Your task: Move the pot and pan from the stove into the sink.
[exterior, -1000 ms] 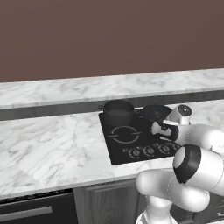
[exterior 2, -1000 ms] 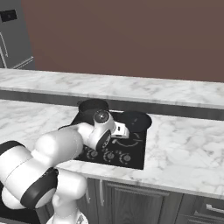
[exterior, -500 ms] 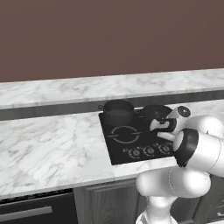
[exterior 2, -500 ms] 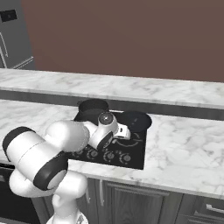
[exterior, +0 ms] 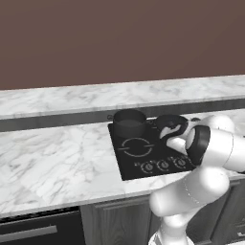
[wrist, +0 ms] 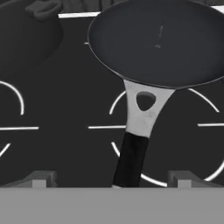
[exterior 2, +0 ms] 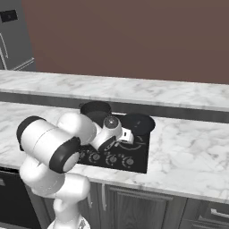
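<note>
Marble desk (exterior: 57,162) carries the stove (exterior: 139,162). My tool (wrist: 111,181) gapes wide over the pan (wrist: 162,41) handle; off-centre closing could swing it into the pot (exterior: 128,122) at 10 o'clock.

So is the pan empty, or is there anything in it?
Empty. The hand view looks straight into the pan on the stove, showing a bare dark base.

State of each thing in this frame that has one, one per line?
pot: upright on the stove's back burner, not held.
pan: flat on the stove, handle pointing toward the gripper, not held.
gripper: open, above the pan handle, holding nothing.
</note>
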Controlling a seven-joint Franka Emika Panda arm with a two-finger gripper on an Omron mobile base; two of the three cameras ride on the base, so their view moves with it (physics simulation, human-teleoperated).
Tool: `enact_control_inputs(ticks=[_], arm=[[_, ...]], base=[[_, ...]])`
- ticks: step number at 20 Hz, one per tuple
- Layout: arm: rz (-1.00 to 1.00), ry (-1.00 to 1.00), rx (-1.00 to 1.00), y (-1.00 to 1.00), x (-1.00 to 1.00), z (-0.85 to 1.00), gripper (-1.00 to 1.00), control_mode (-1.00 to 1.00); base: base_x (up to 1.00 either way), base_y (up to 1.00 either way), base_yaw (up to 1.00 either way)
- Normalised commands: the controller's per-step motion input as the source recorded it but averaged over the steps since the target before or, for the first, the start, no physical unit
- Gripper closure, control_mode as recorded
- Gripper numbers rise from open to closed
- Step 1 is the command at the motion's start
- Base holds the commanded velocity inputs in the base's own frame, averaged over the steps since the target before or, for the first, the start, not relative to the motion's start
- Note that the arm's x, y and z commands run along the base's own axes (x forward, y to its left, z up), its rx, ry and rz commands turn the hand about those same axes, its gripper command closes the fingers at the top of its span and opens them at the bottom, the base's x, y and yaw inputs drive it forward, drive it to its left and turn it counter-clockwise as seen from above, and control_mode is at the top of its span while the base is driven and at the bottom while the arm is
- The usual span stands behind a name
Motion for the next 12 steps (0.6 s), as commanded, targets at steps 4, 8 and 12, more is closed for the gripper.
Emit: enact_control_inputs(ticks=[4,8,12], arm=[[0.0,0.0,0.02,-0.12,0.16,-0.38,-1.0,-1.0],[0.0,0.0,0.02,-0.15,0.13,-0.38,-1.0,-1.0],[0.0,0.0,0.01,-0.06,0.11,-0.22,-1.0,-1.0]], base=[[0.0,0.0,0.0],[0.0,0.0,0.0],[0.0,0.0,0.0]])
